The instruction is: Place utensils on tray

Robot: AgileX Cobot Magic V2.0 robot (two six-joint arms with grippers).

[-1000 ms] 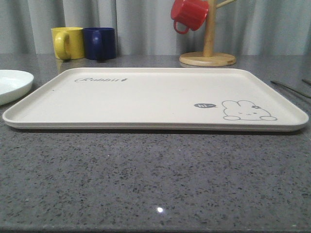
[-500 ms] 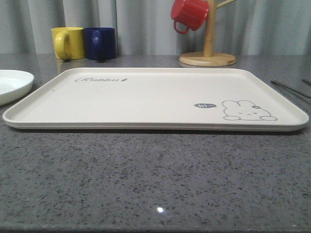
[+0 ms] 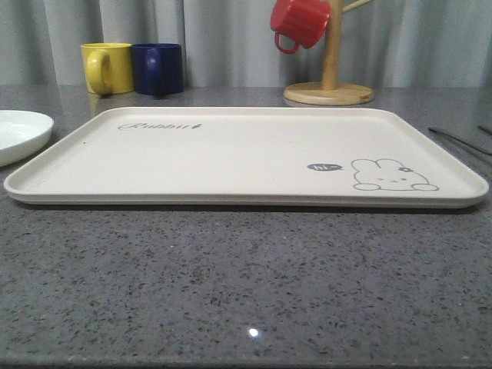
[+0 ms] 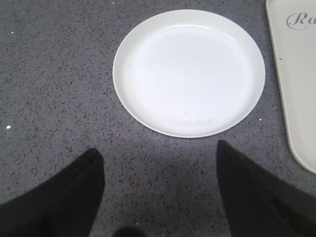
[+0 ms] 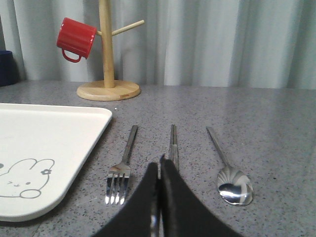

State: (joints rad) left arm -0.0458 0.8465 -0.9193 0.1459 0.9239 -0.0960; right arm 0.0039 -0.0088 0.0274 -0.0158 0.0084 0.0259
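Black right gripper (image 5: 159,170) was closed, low over the utensils (image 5: 173,139).
Left gripper (image 4: 160,163) was partly open, empty, the plate (image 4: 188,71) just beyond its fingertips.

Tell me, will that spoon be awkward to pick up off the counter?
Probably a bit. The spoon lies flat on the grey counter with a slim handle, so fingers get little to catch. Its polished steel looks slippery and may skid if pushed. The rounded bowl could let it rock, though it likely stays stiff.
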